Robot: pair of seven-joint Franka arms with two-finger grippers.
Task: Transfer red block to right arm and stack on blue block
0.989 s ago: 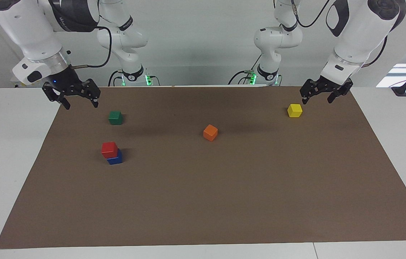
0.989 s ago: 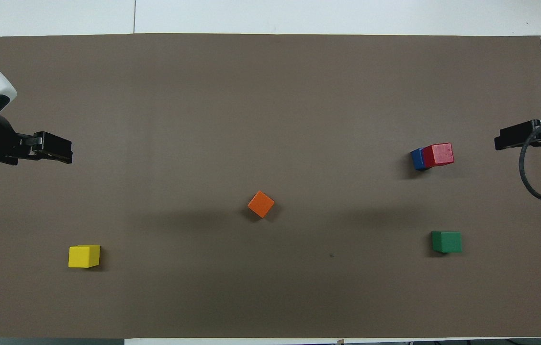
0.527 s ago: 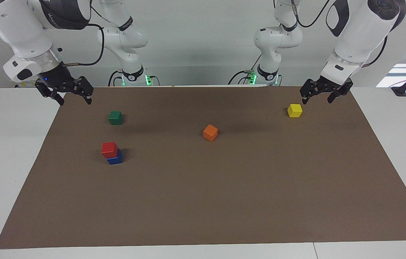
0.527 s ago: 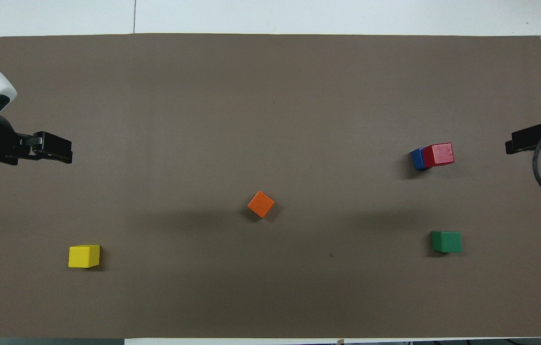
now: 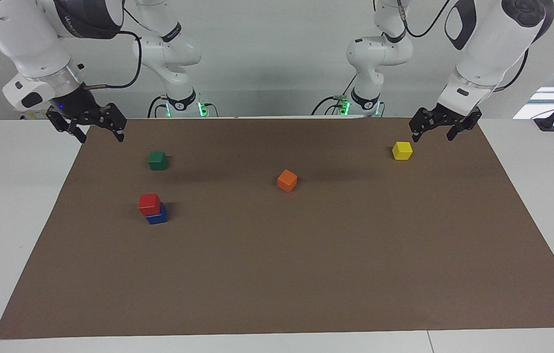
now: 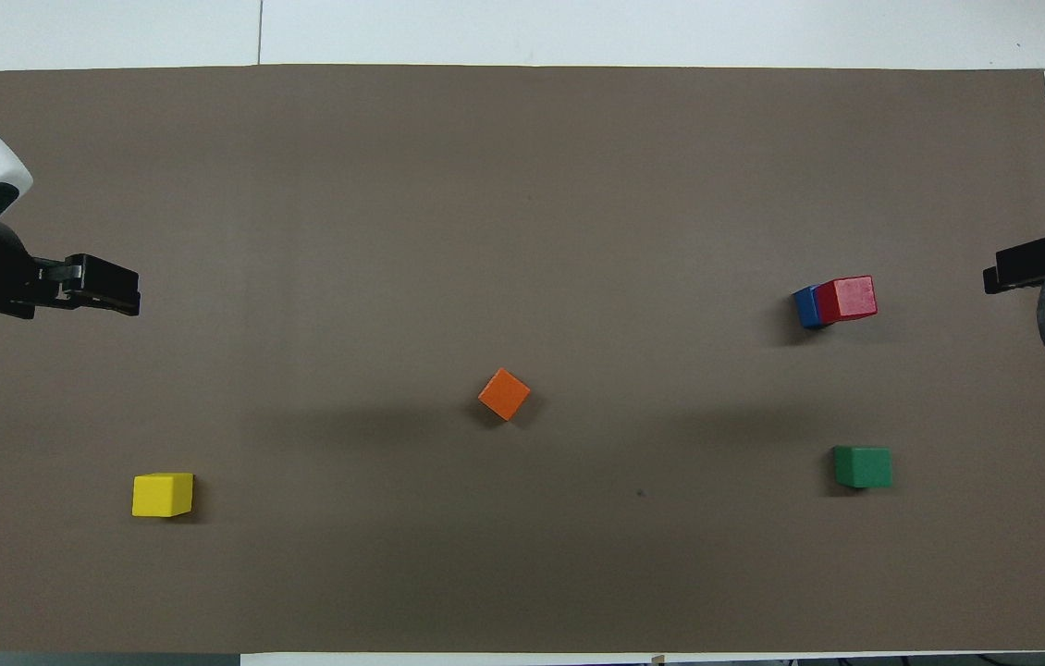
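Red block (image 5: 149, 203) sits on blue block (image 5: 158, 216), toward my right arm's end. My right gripper (image 5: 101, 137) — jaws wide, empty — hangs over the mat edge; left gripper (image 5: 433, 135) likewise open, near the yellow block (image 5: 402, 150).

Five cubes are sitting here: one red block (image 5: 149, 203), one blue block (image 5: 158, 216), one green (image 5: 157, 160), one orange (image 5: 287, 181), one yellow (image 5: 402, 150).
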